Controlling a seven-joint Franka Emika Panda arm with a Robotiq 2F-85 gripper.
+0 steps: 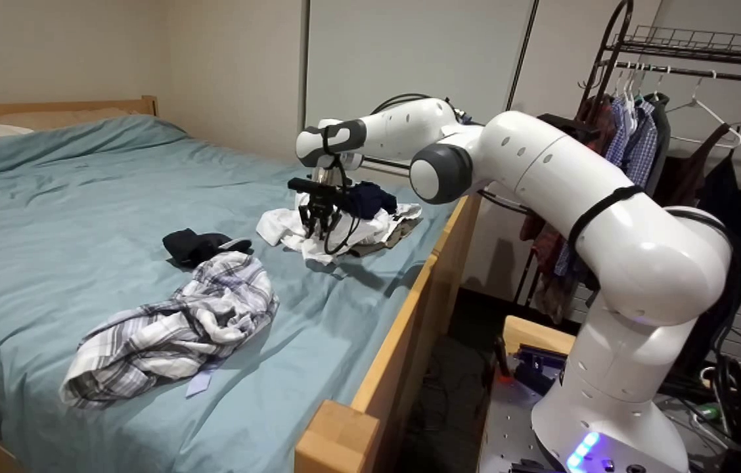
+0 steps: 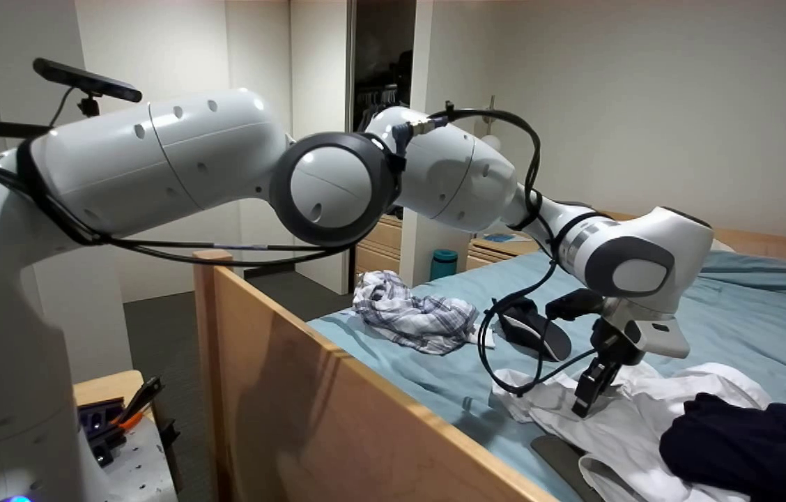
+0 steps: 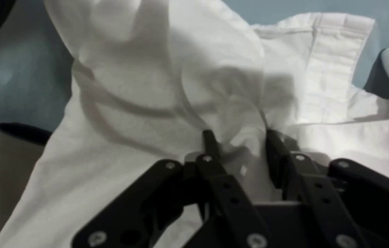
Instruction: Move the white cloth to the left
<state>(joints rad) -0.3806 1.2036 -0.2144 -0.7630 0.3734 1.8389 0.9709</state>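
Note:
The white cloth lies crumpled on the blue bed sheet, in both exterior views point(image 1: 280, 226) point(image 2: 637, 415). It fills most of the wrist view point(image 3: 122, 86), with a stitched band at the upper right. My gripper point(image 1: 318, 233) points down onto the cloth, also in an exterior view point(image 2: 584, 410). In the wrist view the gripper point(image 3: 239, 133) has its two fingers partly apart. Their tips touch or nearly touch the cloth, and a small fold of it rises between them. A gap shows between the fingers, and no firm pinch is visible.
A navy cloth point(image 1: 370, 199) point(image 2: 748, 439) lies on the white cloth. A grey-brown item point(image 2: 564, 460) point(image 3: 15, 165) sticks out beneath it. A plaid shirt point(image 1: 173, 335) point(image 2: 421, 321) and a black item point(image 1: 192, 247) point(image 2: 532, 328) lie nearby. A wooden rail point(image 1: 403, 322) point(image 2: 365, 411) edges the bed.

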